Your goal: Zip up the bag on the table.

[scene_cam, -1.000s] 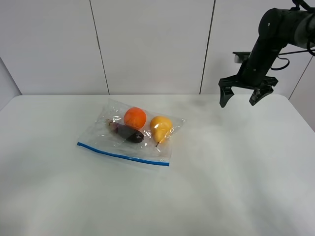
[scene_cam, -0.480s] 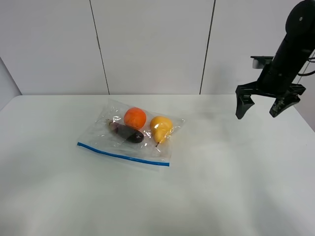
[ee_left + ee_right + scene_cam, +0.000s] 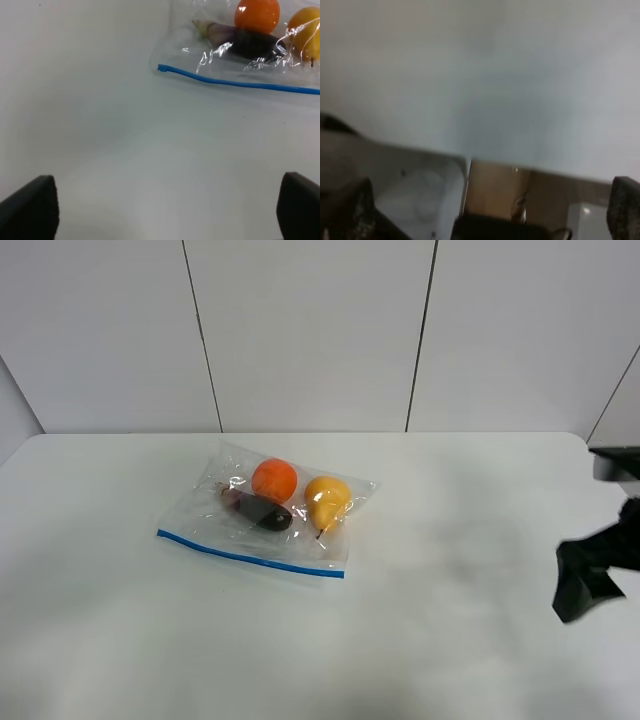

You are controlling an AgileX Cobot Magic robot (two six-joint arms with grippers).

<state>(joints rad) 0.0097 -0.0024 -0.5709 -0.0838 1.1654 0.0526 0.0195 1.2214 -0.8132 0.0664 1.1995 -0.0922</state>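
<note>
The bag (image 3: 270,515) is clear crinkly plastic and lies flat on the white table (image 3: 420,640), left of centre. Its blue zipper strip (image 3: 250,555) runs along the near edge. Through the plastic I see an orange (image 3: 274,480), a yellow pear (image 3: 326,500) and a dark purple item (image 3: 262,512). The left wrist view shows the bag (image 3: 250,45) and its strip (image 3: 240,83), well ahead of my open, empty left gripper (image 3: 165,210). My right gripper (image 3: 485,210) is open and empty over the table's right edge. One of its fingers (image 3: 580,580) shows at the right edge of the exterior view.
A panelled white wall (image 3: 310,330) stands behind the table. The blurred right wrist view shows the table's edge (image 3: 470,155) with a brown floor patch (image 3: 495,185) below it.
My right arm has swung from the back right of the table nearer the camera, to its right edge, mostly leaving the exterior view. The bag has not moved.
</note>
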